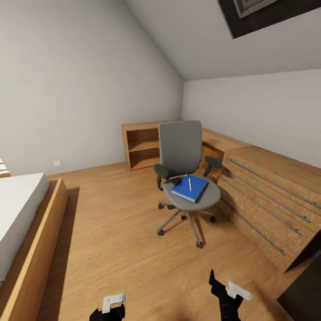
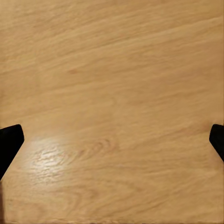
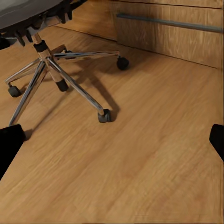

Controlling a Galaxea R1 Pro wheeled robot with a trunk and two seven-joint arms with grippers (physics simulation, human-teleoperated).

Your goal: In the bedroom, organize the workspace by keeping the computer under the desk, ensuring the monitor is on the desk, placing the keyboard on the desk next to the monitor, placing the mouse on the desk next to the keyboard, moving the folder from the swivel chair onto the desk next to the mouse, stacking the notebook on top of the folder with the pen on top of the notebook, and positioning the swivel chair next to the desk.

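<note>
The swivel chair [image 1: 185, 154] stands mid-room on the plank floor, grey seat facing me, its chrome base [image 3: 56, 74] close ahead in the right wrist view. A bright blue folder [image 1: 188, 189] lies flat on the seat with a thin pale pen [image 1: 190, 183] on top of it. My left gripper [image 1: 107, 312] [image 2: 112, 144] hangs open over bare floor. My right gripper [image 1: 218, 285] [image 3: 112, 140] is open too, low and short of the chair's casters. The desk, computer, monitor, keyboard, mouse and notebook are out of view.
A light wooden drawer chest [image 1: 267, 196] runs along the right wall just behind the chair. An open wooden shelf unit [image 1: 142, 147] sits in the far corner. A bed [image 1: 22, 223] with a wooden frame lies at the left. A dark edge [image 1: 307, 285] shows at the lower right corner.
</note>
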